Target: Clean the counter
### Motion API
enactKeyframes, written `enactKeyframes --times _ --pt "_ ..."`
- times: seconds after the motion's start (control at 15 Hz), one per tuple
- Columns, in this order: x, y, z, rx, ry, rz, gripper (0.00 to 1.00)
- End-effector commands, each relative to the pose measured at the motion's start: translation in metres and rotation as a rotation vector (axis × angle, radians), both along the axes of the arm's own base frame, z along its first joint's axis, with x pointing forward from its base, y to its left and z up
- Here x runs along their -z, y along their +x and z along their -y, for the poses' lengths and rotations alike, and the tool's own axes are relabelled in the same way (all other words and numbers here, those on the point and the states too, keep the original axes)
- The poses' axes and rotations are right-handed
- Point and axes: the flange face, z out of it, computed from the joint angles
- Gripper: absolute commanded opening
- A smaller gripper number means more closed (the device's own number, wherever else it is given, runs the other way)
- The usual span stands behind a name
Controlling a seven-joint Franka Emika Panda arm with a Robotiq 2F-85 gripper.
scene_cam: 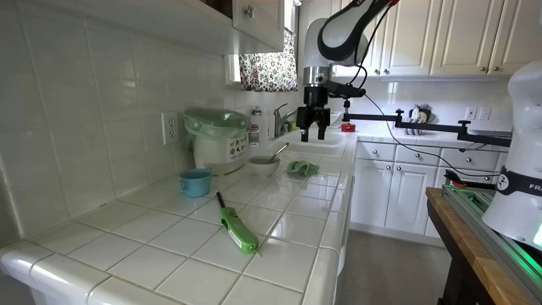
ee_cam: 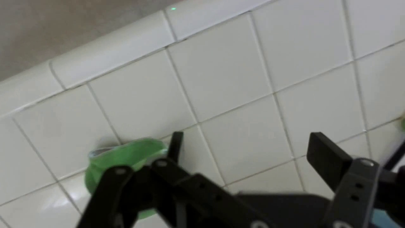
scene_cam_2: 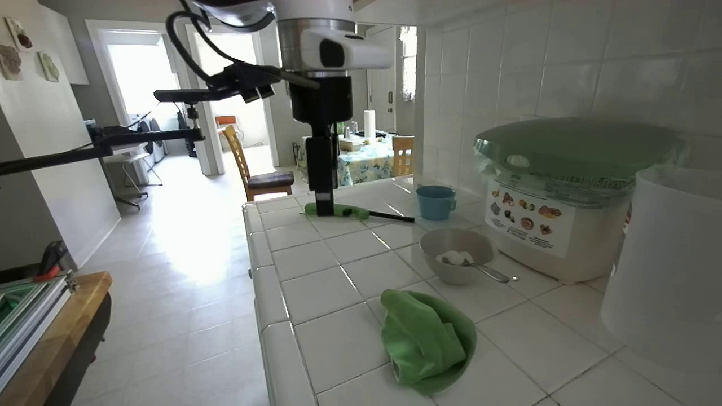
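Your black two-finger gripper (scene_cam: 313, 134) hangs above the long glossy white-tiled counter (scene_cam: 288, 262) with its jaws apart; the wrist view shows tile and grout between the fingers (ee_cam: 175, 146), so nothing looks gripped. That spread is probably meant for the crumpled green cloth (scene_cam_2: 420, 344), your likely wiping tool, resting loose on the tiles. In the wrist view it shows toward 9 o'clock of the gap, partly hidden behind a finger, so you may need to shift that way before lowering. Its raised folds should offer you something to pinch.

The counter runs along the white tiled wall (scene_cam_2: 507, 84), bearing the items below. Put the cloth at dial centre in an exterior view, 12 pointing up: the pale round bowl (scene_cam_2: 451, 274) sits near it toward 1 o'clock, a metal spoon (scene_cam_2: 493, 274) jutting over its rim where a wide wipe might catch. The long-barrelled green lighter (scene_cam_2: 356, 212) lies at 11, its black tip near the light-blue cup (scene_cam_2: 434, 204) at 12. The green-lidded cream bin (scene_cam_2: 575, 197) stands between 1 and 2, and the tall white cylinder (scene_cam_2: 665, 265) between 2 and 3; both could limit your strokes wallward.
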Motion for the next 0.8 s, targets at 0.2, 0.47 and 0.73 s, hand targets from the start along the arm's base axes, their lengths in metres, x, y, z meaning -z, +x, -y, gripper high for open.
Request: enactKeyframes --times 0.2,0.47,0.73 --pt "-0.025 0.025 -0.059 0.050 0.017 0.098 1.00" --pt "-0.022 0.024 -0.048 0.067 0.016 0.091 1.00" --pt "0.000 0.034 -0.070 0.075 0.051 0.087 1.00"
